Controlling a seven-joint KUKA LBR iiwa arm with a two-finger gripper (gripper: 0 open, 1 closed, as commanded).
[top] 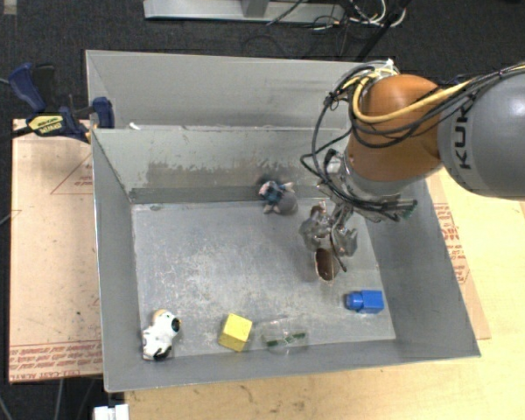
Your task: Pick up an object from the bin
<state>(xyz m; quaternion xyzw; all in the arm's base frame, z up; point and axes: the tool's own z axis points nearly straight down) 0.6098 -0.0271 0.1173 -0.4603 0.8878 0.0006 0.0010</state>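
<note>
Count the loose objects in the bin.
6: white toy front left, yellow cube and clear piece front middle, blue block front right, brown thing under the gripper, grey-blue figure by the back wall. The arm may hide more.

In the grey metal bin, front row, left to right: white-and-black toy animal, yellow cube, clear plastic scrap, blue block; brown oblong piece just behind the block; bluish figurine rearmost.

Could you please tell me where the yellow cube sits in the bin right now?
The yellow cube lies by the bin's front wall, between a white toy and a clear plastic piece.
</note>
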